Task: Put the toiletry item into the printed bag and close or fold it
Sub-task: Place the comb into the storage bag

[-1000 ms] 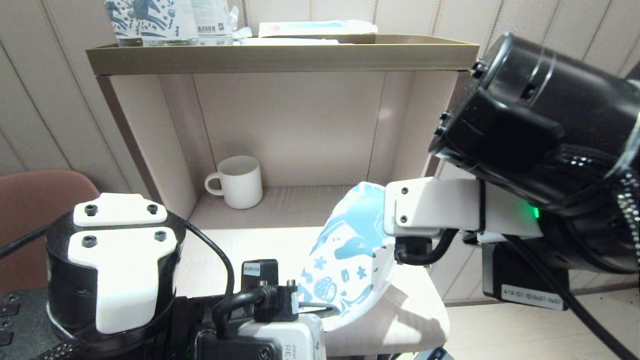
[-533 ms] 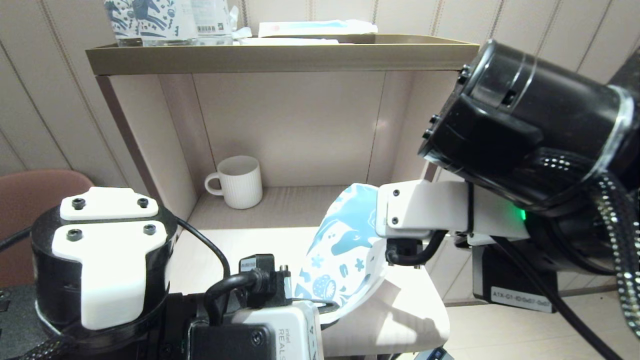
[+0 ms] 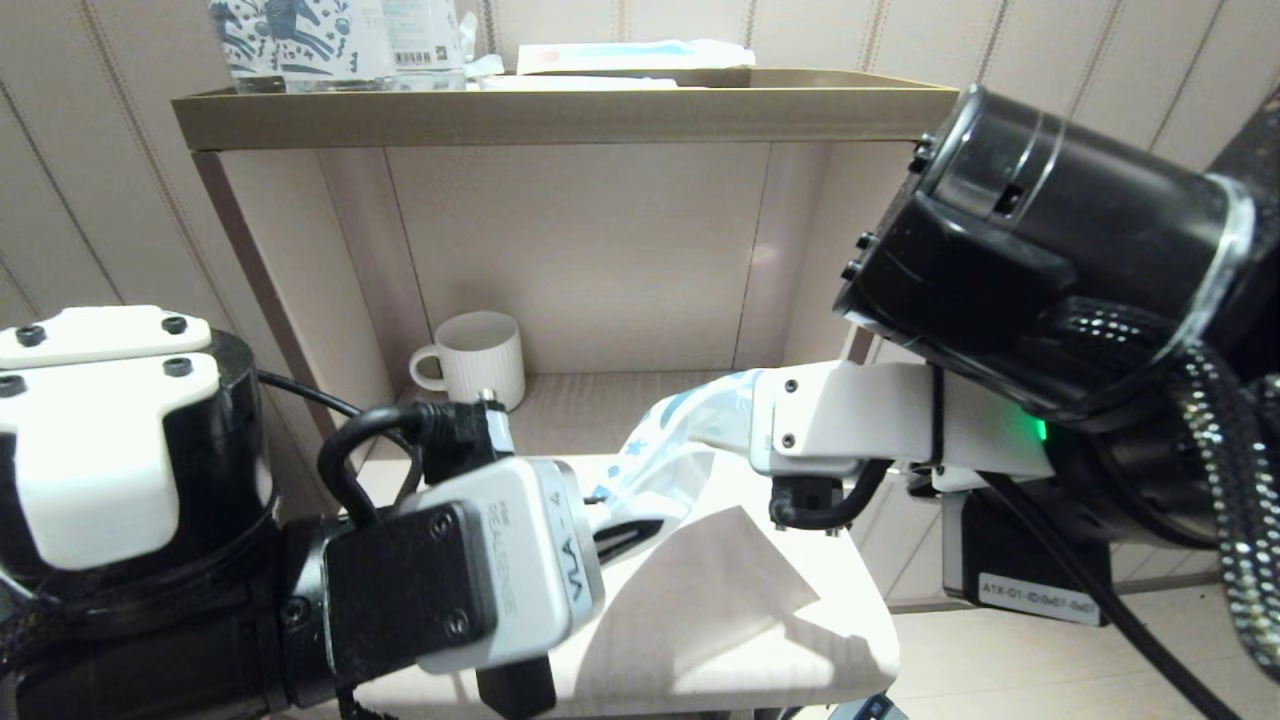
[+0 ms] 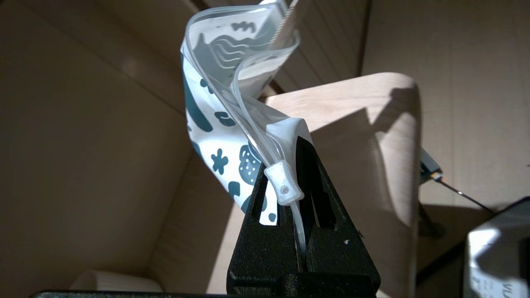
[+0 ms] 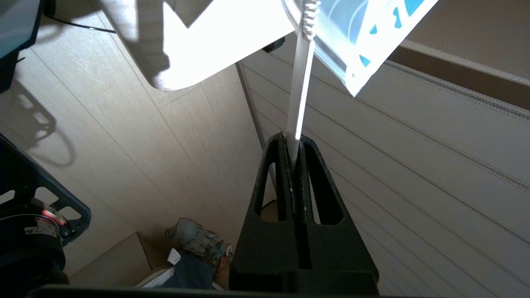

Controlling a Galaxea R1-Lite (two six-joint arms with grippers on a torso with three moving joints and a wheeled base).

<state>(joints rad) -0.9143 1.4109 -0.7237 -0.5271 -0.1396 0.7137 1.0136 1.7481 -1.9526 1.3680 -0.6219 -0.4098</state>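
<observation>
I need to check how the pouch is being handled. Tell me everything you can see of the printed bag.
The printed bag is a thin, glossy white plastic pouch with blue sea-style prints and a clear zip strip bearing a small white slider. It hangs crumpled above the table, off its surface. The left gripper is shut on the zip edge at the slider; the right gripper pinches a white toothbrush-like handle entering it.
</observation>
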